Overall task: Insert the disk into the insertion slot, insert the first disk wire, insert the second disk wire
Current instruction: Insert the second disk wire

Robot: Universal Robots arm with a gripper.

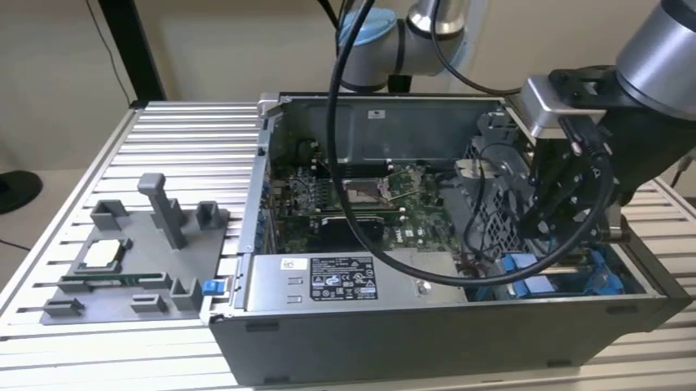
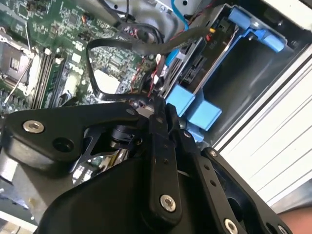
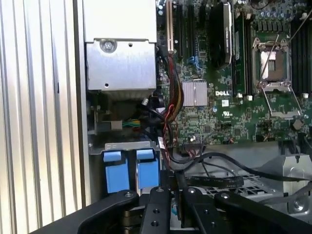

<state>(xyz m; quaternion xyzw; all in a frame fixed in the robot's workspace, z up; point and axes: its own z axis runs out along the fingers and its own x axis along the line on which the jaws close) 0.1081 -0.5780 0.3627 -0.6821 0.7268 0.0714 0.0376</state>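
The slatted aluminium table [image 1: 174,130] carries an open computer case [image 1: 435,342] lying on its side, and beside it, toward the exterior view's left, a grey fixture tray [image 1: 130,269] with upright posts and small parts resting in it. Inside the case the green motherboard [image 1: 370,204] lies flat, its square processor socket [image 3: 273,68] open, and the grey labelled power-supply box [image 1: 337,281] sits along the near wall. The robot arm [image 1: 663,49] reaches down into the case at the exterior view's right, with black cables [image 1: 359,122] looping from it across the opening. The insertion slot [image 2: 253,63], a grey metal bay, sits in the near corner of the case at the exterior view's right; the disk [image 1: 560,281] lies in that bay, its bright blue caddy edges showing, with two blue latch tabs [image 3: 130,170] side by side at its end. The gripper [image 2: 155,105] hangs just beside those tabs, over the bay's end, its black fingers [image 2: 158,146] drawn close together around a black disk wire [image 2: 109,63] that arcs up over the motherboard. Red and black wire bundles [image 3: 168,117] run near the tabs.
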